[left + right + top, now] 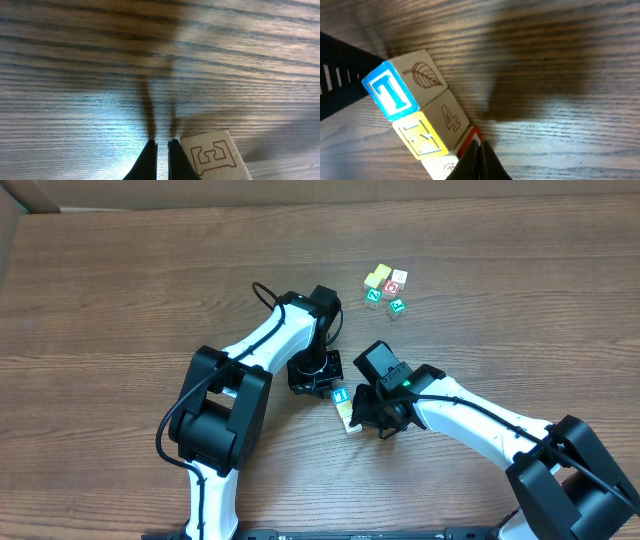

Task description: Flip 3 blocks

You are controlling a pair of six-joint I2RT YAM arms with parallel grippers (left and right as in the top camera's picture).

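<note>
Just below centre of the overhead frame, the blocks (345, 410) lie touching in a row between left gripper (161, 150) and right gripper (479, 152); both are pinched closed, holding nothing; which blocks are already flipped cannot be told, so all three may remain.

Both of these, the left arm (262, 338) and the right arm (470, 420), are glossy white shells with chunky black joint housings, a thin black cable (262, 292) looping off each, a tiny green light (407, 383) on the right wrist, and slim black tapered fingers (149, 160).
</note>
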